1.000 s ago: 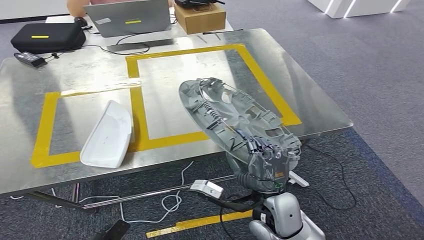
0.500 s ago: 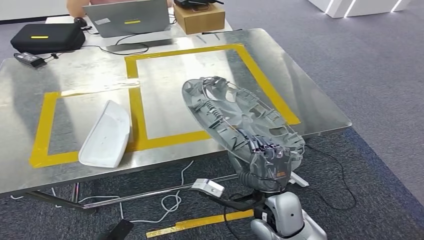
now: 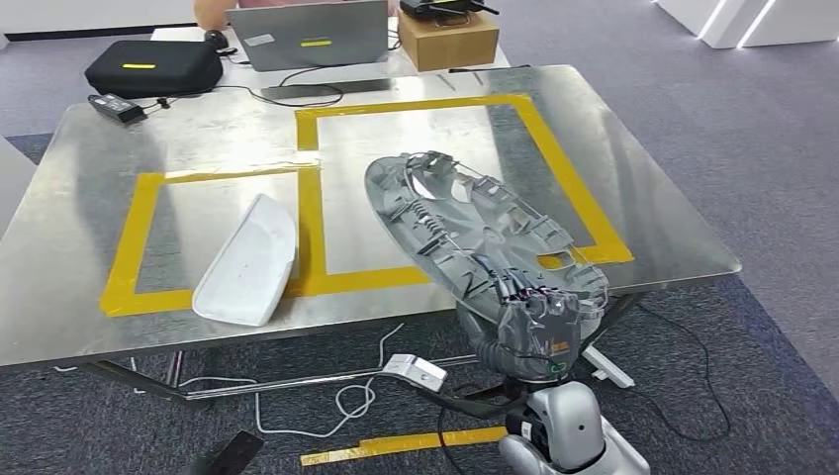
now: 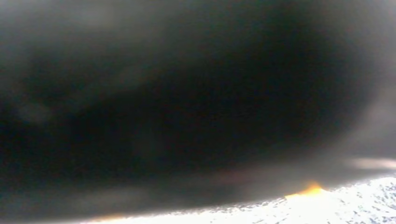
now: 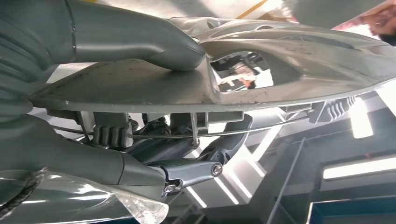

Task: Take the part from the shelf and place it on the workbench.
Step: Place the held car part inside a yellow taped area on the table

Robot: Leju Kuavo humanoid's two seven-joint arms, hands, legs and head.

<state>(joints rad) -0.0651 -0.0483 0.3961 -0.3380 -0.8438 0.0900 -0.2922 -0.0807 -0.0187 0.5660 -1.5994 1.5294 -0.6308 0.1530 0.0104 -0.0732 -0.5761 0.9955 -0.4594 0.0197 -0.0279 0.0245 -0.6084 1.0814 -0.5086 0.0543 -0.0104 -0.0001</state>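
Note:
My right hand (image 3: 529, 332) grips a grey round wheel-cover part (image 3: 465, 223) by its near rim, holding it tilted over the front edge of the steel workbench (image 3: 653, 213). The part's ribbed back with its wire ring faces up. In the right wrist view my thumb (image 5: 140, 44) presses on one face of the part (image 5: 289, 70) and darker fingers (image 5: 187, 170) clamp the other face. The part hangs over the right yellow-taped square (image 3: 569, 188). The left wrist view is dark and blurred.
A white curved plastic panel (image 3: 245, 262) lies by the left taped square (image 3: 134, 242). At the far edge stand a laptop (image 3: 312, 35), a black case (image 3: 148, 67) and a cardboard box (image 3: 448, 40). Cables and a white bracket (image 3: 416, 371) lie on the carpet under the bench.
The whole picture has shifted right, so the camera has turned. My right hand has kept the part over the front edge of the workbench, still gripping it.

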